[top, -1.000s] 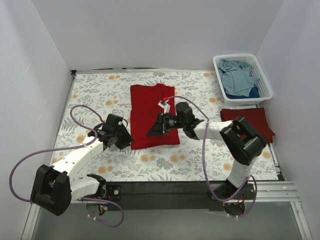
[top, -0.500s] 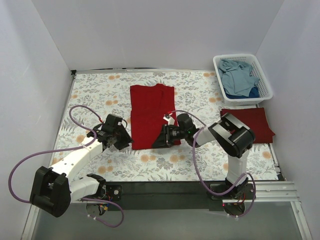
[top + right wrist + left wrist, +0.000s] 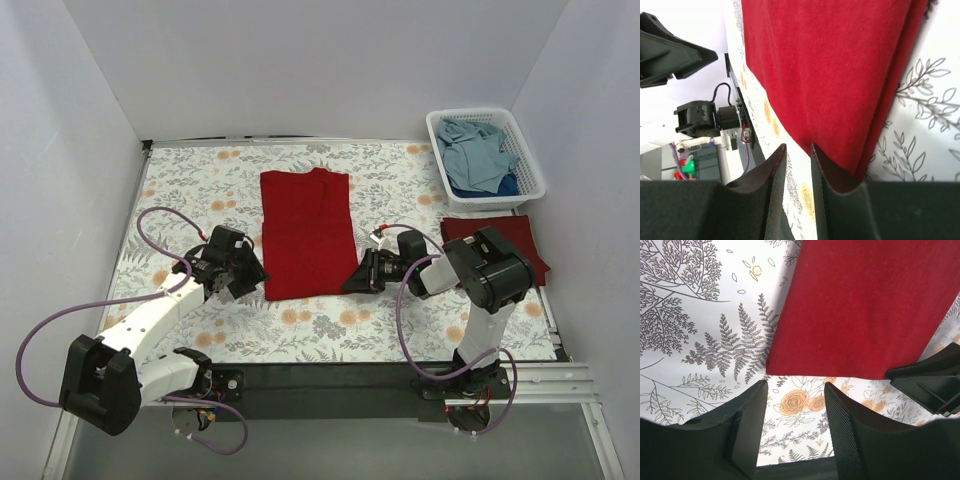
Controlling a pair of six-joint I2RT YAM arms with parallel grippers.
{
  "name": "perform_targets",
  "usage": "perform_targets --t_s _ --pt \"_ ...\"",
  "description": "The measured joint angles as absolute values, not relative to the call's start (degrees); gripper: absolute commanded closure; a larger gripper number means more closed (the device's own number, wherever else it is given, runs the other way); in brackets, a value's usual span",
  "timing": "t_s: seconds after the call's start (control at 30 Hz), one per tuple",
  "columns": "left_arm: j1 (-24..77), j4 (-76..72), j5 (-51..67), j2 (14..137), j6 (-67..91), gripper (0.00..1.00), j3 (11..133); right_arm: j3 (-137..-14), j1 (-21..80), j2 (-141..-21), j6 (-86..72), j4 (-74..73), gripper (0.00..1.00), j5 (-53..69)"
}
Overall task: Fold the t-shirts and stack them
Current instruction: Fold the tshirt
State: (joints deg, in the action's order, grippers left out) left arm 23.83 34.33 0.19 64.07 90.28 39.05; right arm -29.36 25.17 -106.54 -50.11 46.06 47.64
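Note:
A bright red t-shirt (image 3: 305, 235) lies flat in a long folded strip in the middle of the floral table. It also shows in the left wrist view (image 3: 865, 305) and the right wrist view (image 3: 830, 65). My left gripper (image 3: 248, 283) (image 3: 795, 405) is open and empty over bare table, just off the shirt's near left corner. My right gripper (image 3: 352, 283) (image 3: 798, 150) is narrowly open and empty, right at the shirt's near right corner. A folded maroon t-shirt (image 3: 520, 240) lies at the right, partly behind my right arm. Dusty blue t-shirts (image 3: 475, 150) lie in the basket.
A white lattice basket (image 3: 497, 202) stands at the back right corner. White walls enclose the table (image 3: 200, 190) on three sides. A dark rail runs along the near edge, with purple cables looping from both arms.
My right gripper has drawn back from on top of the red shirt to its near right corner. The shirt still lies flat. My left gripper has barely moved.

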Motion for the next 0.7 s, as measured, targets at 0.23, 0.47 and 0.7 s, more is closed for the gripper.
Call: perform_targets --t_s 0.23,0.47,0.7 --pt "23.83 34.61 0.03 63.11 86.19 0.3 39.62 -30.24 25.41 -94.65 -42.11 31.53 0.64 42.7" --pt "25.28 35.83 -0.69 65.21 82.13 0.27 43.18 -47.33 32.42 -84.29 -29.32 -2.39 0.5 14.52" --pt "27.07 36.29 -2.55 71.64 80.58 0.27 45.76 -56.88 40.97 -88.79 -25.02 -20.88 0.47 -2.63"
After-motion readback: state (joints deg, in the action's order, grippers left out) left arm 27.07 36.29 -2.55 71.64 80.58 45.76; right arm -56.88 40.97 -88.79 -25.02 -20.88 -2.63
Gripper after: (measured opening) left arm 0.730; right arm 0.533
